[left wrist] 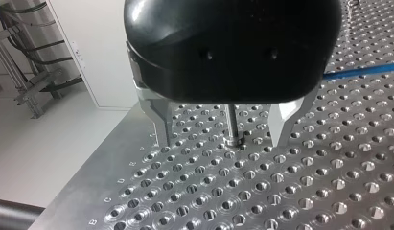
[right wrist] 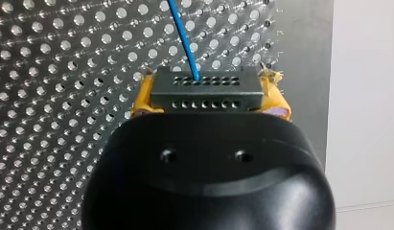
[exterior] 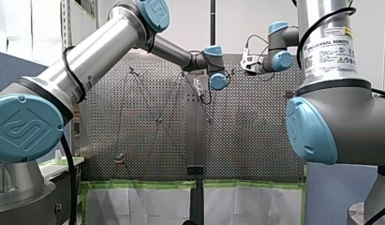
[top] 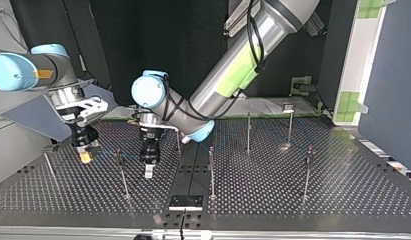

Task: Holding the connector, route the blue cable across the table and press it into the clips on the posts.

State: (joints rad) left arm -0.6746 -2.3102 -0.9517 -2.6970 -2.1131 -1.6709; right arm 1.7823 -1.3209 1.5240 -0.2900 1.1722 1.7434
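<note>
The perforated metal worktop spans the top view, with several thin posts standing upright on it. The robot's left arm comes in at that view's upper right, slants down across the middle and bends at the wrist, so that the left hand points straight down close over the worktop. Its two metal fingers are spread apart and grasp nothing. In the left wrist view one post shows in the gap between them, though whether it stands between the fingers or just beyond them cannot be told.

The right arm enters at the top view's left, and its right hand also points downward, held a little above the worktop. Its yellow pads are clenched on the two ends of a dark connector with rows of small holes. The blue cable leaves the connector's top face and runs away over the worktop.
</note>
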